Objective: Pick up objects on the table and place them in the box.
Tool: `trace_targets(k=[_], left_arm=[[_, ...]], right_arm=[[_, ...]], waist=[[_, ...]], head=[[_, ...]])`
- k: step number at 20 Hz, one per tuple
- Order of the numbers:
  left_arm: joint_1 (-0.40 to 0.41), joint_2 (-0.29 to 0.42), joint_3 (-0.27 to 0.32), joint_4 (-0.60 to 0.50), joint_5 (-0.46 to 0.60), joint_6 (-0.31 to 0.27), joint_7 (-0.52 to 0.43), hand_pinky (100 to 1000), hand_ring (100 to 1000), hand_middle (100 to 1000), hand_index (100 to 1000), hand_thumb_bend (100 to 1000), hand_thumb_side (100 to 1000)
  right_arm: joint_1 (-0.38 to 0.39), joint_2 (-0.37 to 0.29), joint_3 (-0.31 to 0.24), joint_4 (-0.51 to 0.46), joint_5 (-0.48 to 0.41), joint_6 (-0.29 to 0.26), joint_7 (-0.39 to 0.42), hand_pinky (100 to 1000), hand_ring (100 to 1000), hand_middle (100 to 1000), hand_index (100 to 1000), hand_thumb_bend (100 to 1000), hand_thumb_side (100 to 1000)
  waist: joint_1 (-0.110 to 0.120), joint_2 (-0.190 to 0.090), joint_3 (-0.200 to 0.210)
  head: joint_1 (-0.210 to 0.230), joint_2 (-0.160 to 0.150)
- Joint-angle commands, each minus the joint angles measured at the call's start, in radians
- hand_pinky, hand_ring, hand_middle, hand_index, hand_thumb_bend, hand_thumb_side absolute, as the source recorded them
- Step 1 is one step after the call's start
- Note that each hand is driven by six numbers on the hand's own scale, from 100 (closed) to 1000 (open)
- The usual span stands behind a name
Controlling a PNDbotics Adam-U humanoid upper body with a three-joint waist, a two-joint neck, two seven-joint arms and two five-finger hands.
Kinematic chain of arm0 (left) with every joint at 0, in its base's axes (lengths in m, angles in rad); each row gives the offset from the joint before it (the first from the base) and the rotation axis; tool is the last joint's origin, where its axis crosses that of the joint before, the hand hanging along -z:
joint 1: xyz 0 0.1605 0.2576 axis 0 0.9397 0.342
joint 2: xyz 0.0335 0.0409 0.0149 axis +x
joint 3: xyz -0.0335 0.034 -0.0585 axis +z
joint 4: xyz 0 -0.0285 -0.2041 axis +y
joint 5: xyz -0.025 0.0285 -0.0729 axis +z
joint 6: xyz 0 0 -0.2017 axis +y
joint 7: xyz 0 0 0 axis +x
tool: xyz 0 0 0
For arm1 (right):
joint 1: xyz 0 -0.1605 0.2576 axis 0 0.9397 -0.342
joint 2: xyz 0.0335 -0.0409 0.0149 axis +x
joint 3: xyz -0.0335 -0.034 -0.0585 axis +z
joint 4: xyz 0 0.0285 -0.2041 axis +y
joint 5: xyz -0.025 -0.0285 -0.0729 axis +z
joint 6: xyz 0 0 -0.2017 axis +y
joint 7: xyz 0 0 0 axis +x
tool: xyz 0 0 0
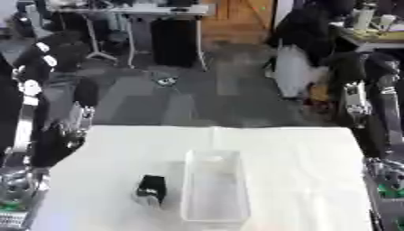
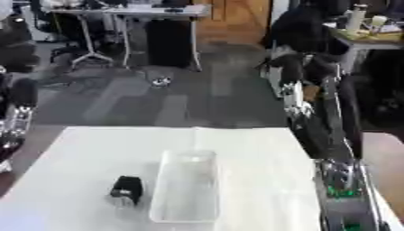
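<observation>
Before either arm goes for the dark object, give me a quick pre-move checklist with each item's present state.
1. Dark object on the table, outside the box: ok, it stands just left of it, apparently not touching.
2. Clear box upright and open on top: ok.
3. Box contents: nothing seen inside; cannot tell for sure through the clear walls.
4. Path to the object free: ok, nothing else lies near it.
5. Left hand at the table's lower left edge, holding nothing: cannot tell.
6. Right hand at the table's right edge: cannot tell.
</observation>
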Motion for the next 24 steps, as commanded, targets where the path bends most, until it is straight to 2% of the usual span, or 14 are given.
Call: trace_targets(k=[1, 13, 19, 20, 21, 22, 24], left_arm=[[-0.008, 0.029, 0.005, -0.012, 0.006, -0.001, -0.002, 629, 699, 809, 798, 167, 933], [-0.013, 0.039, -0.001, -0.009, 0.008, -0.003, -0.010, 641, 711, 816, 801, 165, 942], [-0.105, 0.157, -0.041, 0.060, 0.031, -0.025, -0.083, 665, 726, 828, 810, 155, 949], [-0.119, 0.174, -0.049, 0.083, 0.036, -0.030, -0.102, 712, 761, 862, 938, 156, 972], [-0.135, 0.190, -0.057, 0.114, 0.041, -0.033, -0.126, 705, 754, 856, 911, 155, 965], [-0.148, 0.204, -0.063, 0.144, 0.043, -0.036, -0.150, 724, 767, 865, 956, 153, 979], [-0.176, 0.226, -0.075, 0.207, 0.040, -0.047, -0.200, 736, 777, 876, 954, 147, 988]], right_arm=[[-0.019, -0.005, 0.003, -0.009, 0.006, 0.000, 0.000, 314, 343, 367, 637, 105, 951], [-0.020, -0.006, 0.000, -0.010, 0.008, 0.002, -0.002, 314, 344, 367, 637, 105, 951], [-0.016, -0.003, 0.007, -0.012, 0.008, 0.001, 0.003, 315, 344, 368, 637, 107, 950], [-0.016, -0.002, 0.008, -0.013, 0.007, 0.001, 0.004, 315, 344, 367, 637, 108, 950], [-0.015, 0.000, 0.010, -0.015, 0.006, 0.000, 0.005, 315, 344, 368, 637, 107, 950], [-0.015, 0.003, 0.012, -0.016, 0.006, 0.000, 0.006, 316, 344, 367, 637, 109, 950], [-0.014, 0.006, 0.015, -0.019, 0.005, -0.001, 0.008, 316, 344, 367, 637, 109, 950]], waist=[[0.001, -0.009, -0.001], [0.001, -0.008, -0.003], [0.012, -0.015, -0.023], [0.014, -0.015, -0.026], [0.016, -0.016, -0.030], [0.018, -0.016, -0.034], [0.021, -0.018, -0.040]], head=[[0.006, -0.002], [0.001, -0.002], [0.010, 0.009], [0.014, 0.011], [0.018, 0.013], [0.021, 0.015], [0.022, 0.018]])
